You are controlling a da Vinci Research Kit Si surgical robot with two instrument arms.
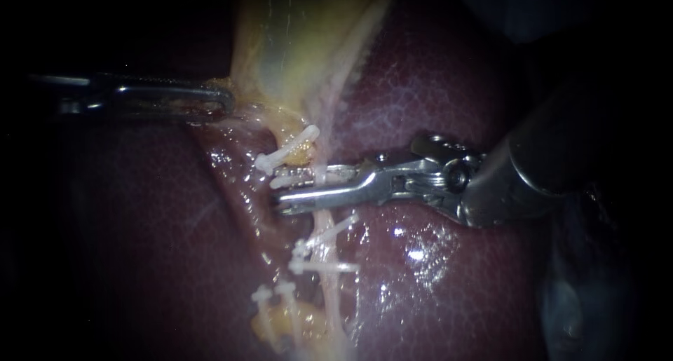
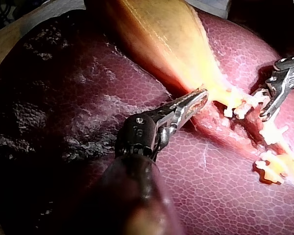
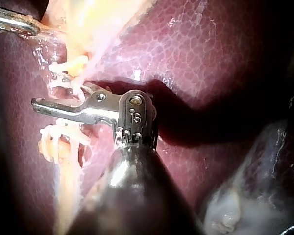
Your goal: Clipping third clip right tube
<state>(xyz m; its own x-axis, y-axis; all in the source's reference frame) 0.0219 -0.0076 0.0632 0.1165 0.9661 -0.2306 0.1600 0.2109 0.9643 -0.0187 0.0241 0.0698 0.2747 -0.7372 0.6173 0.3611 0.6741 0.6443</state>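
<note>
right instrument (image 1: 275, 194): end effector wide, straddling the right tube (image 1: 322, 219)
left instrument (image 1: 226, 100): end effector pinching the gallbladder (image 1: 294, 45)
risk: imo it closes skewed or bumps the neighbouring clip (image 1: 287, 151), tube only half caught

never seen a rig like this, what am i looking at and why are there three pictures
These are three camera views of a surgical robot practising at a bench on a pig's organs. The endoscope view looks closely at the tissue. The other two views come from a camera on each arm, each looking along its own tool.

The dark red mass is the liver, and the pale yellow sac lying on it is the gallbladder.

The left instrument is a thin shaft with small jaws. They look shut on the gallbladder's edge, holding it.

The right instrument has its jaws open, astride a pale tube that runs down from the gallbladder.

The small white pieces are clips already sitting on the tubes.
</note>
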